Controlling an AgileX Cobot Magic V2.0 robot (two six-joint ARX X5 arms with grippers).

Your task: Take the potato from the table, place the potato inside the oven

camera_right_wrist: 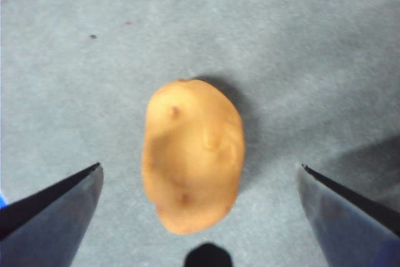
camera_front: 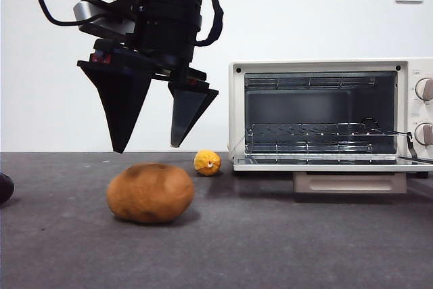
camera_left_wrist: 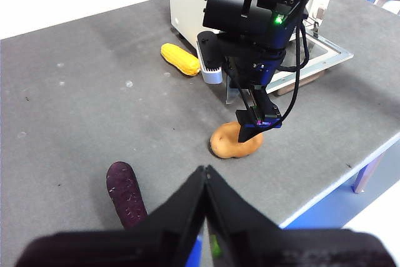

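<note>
Two jaws of your right gripper (camera_front: 150,147) hang spread wide just above the potato (camera_front: 150,193), which lies on the table (camera_front: 284,241) left of the open oven (camera_front: 325,116). Your left gripper (camera_left_wrist: 205,170) waits with its jaws pressed together.

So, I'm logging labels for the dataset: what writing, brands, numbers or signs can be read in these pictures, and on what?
None can be read.
The oven: no brand name or dial marks legible; its knobs are cut off at the front view's edge.
The potato and the right gripper: no writing.
</note>
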